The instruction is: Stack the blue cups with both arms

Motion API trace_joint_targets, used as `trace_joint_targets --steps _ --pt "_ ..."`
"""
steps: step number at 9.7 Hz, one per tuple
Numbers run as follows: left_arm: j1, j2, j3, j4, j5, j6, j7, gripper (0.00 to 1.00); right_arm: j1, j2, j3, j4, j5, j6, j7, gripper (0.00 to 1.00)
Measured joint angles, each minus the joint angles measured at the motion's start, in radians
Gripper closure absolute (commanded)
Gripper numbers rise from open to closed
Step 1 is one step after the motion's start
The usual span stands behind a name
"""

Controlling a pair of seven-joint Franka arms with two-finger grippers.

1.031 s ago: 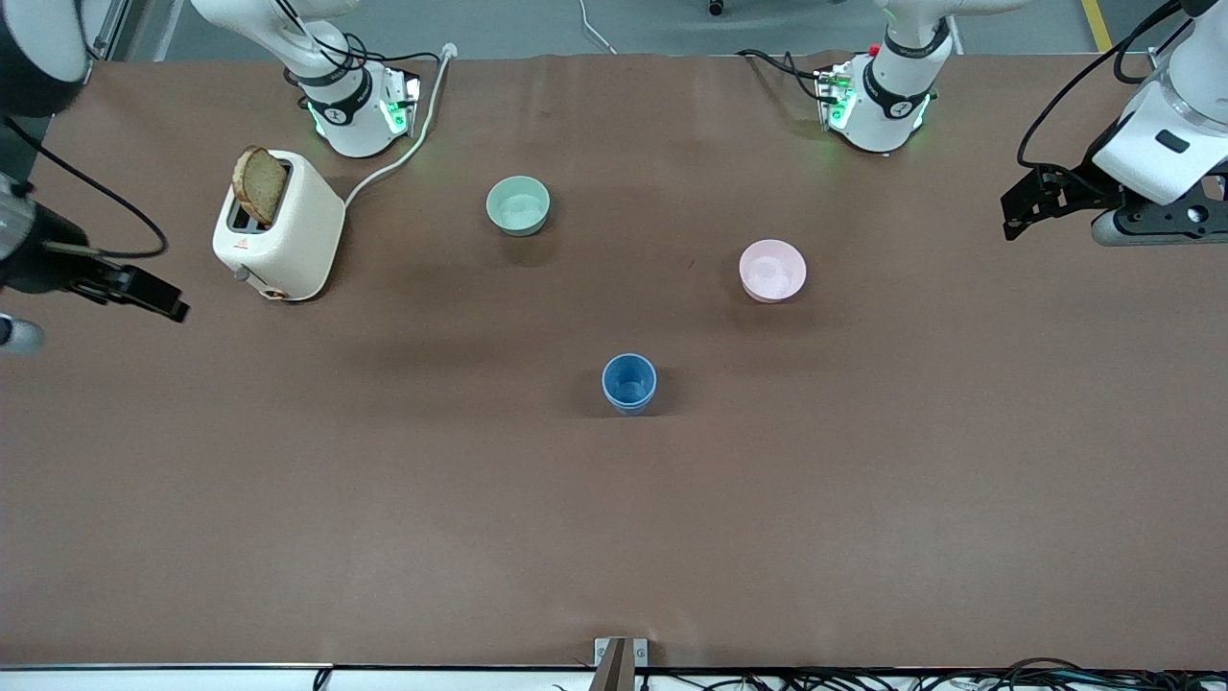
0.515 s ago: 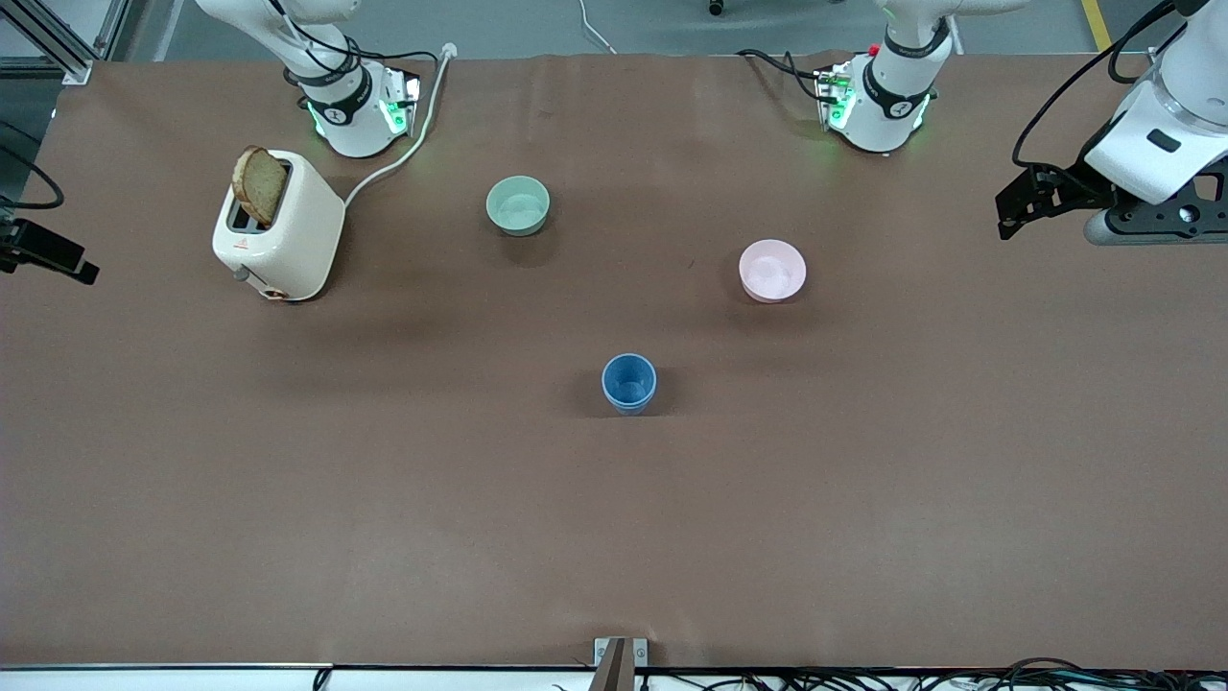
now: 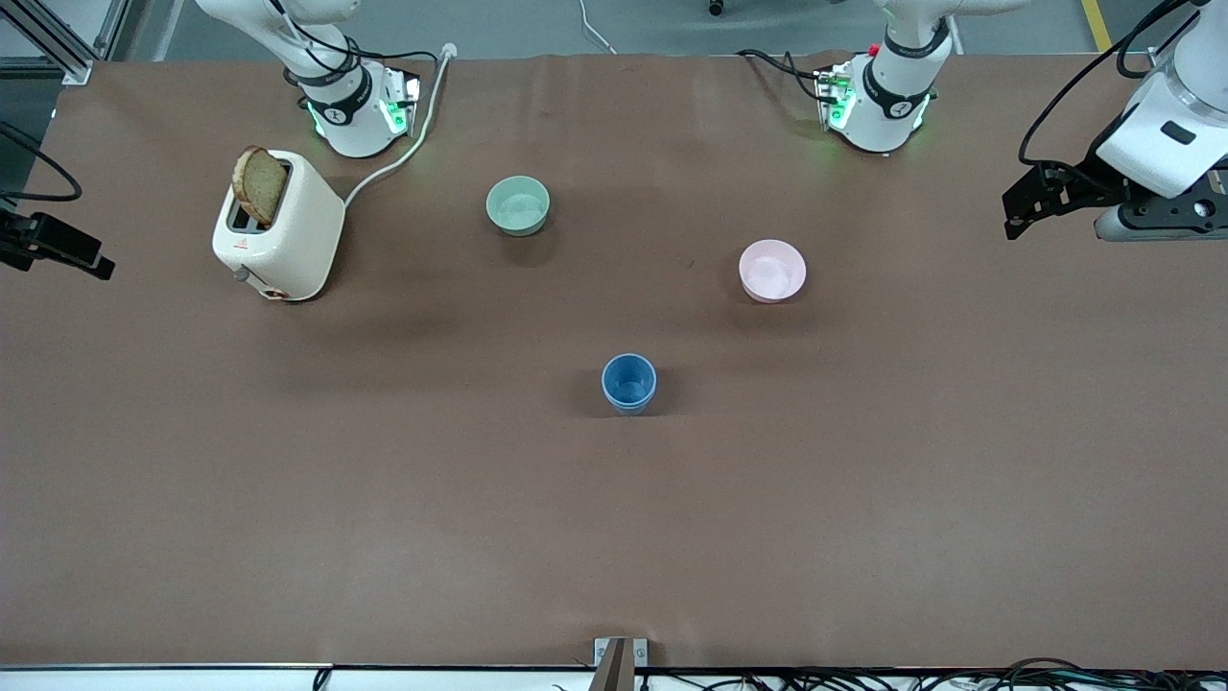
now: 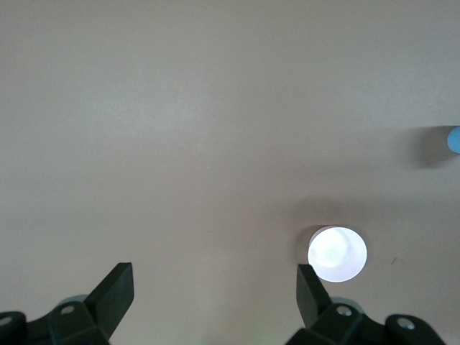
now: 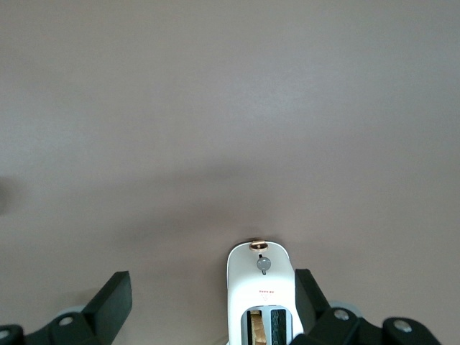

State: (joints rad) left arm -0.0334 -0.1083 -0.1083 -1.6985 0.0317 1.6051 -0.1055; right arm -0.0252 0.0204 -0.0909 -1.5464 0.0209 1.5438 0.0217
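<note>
One blue cup (image 3: 629, 382) stands upright near the table's middle, nearer to the front camera than both bowls. I see only this one blue cup shape and cannot tell if a second is nested inside it. Its edge also shows in the left wrist view (image 4: 454, 139). My left gripper (image 3: 1019, 206) hangs open and empty over the left arm's end of the table; the left wrist view (image 4: 213, 280) shows its jaws wide apart over bare table. My right gripper (image 3: 91, 259) hangs open and empty at the right arm's end; the right wrist view (image 5: 213, 284) shows it above the toaster.
A mint-green bowl (image 3: 518, 204) and a pink bowl (image 3: 772, 270) stand farther from the front camera than the cup. The pink bowl shows pale in the left wrist view (image 4: 337, 253). A white toaster (image 3: 279, 226) with a bread slice (image 3: 260, 184) stands near the right arm's base, and also shows in the right wrist view (image 5: 262, 287).
My right gripper has drawn back toward the right arm's end of the table, away from the toaster, and risen. My left gripper has barely shifted. The cup and bowls have not moved.
</note>
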Motion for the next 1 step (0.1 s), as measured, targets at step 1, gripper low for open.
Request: trace_joint_targets --steps 1 --pt "-0.001 0.004 -0.001 0.001 -0.007 0.0 0.0 0.0 -0.001 0.0 0.0 0.0 0.0 -0.001 0.0 0.0"
